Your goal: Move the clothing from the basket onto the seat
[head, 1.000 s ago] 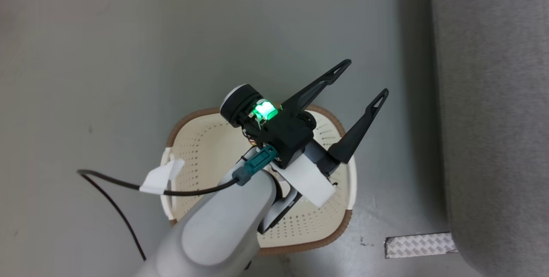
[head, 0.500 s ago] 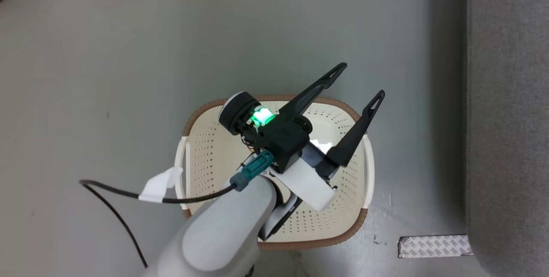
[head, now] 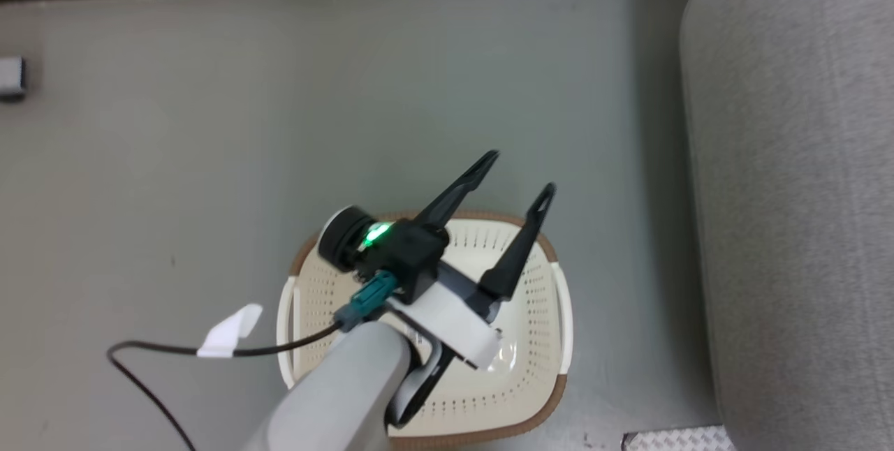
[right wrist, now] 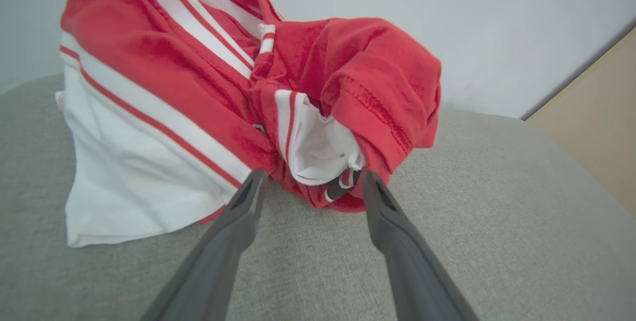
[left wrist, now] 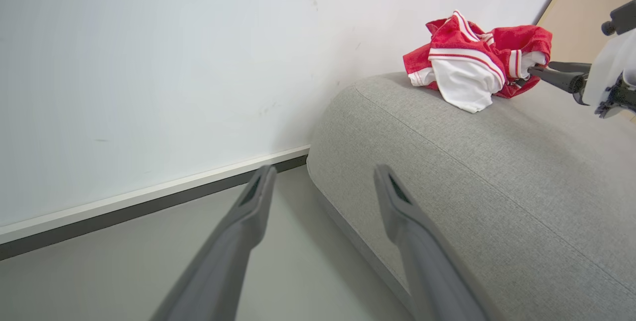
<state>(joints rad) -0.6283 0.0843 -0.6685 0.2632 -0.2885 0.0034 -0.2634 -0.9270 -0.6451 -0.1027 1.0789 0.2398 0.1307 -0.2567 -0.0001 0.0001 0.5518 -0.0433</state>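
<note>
- Nearest, the left pincer hung over the basket, its two long dark fingers spread wide with nothing between them.
- The basket, oval cream plastic with perforated walls and a brown woven-look rim, stood on the smooth grey floor near the seat; no garment showed in its uncovered part.
- The seat was a broad, light grey, coarse-weave sofa with rounded edges and a seam.
- Farther off, the clothing, soft crumpled red fabric with white stripes and a white panel, lay heaped at the seat's far end near the wall.
- The right pincer stood spread, tips at the heap's lower folds, pinching nothing.
- By my judgement the putting-down step was nearly over; next, that pincer should back straight off without snagging a fold.
</note>
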